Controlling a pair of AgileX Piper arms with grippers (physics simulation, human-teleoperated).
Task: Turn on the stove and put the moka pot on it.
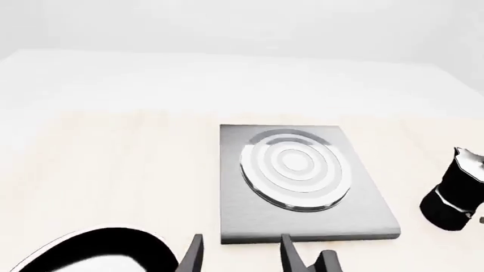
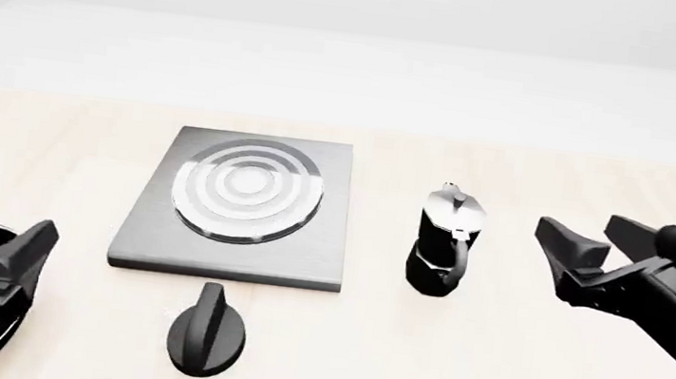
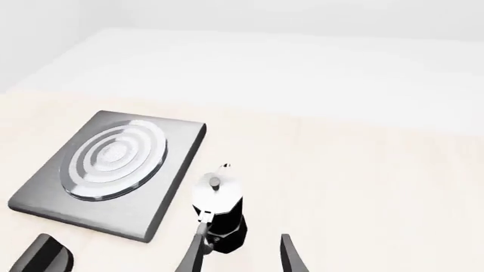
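Stove point(image 1: 298, 184) lies flat on the worktop point(image 1: 113, 170) in the left wrist view, just ahead of the left gripper point(image 1: 240, 252); jaws parted, nothing between them. Pot point(image 1: 456, 192) stands off the stove's right side.

Front view: left gripper point(image 2: 7, 243) hangs short of the knob point(image 2: 210, 330); right gripper point(image 2: 593, 247) released, apart from the upright pot point(image 2: 445, 242), which stands between it and the stove point(image 2: 241, 205).

Right wrist view: pot point(image 3: 219, 212) sits just ahead of the right gripper point(image 3: 240, 252), handle toward it; stove point(image 3: 113, 170) beyond.
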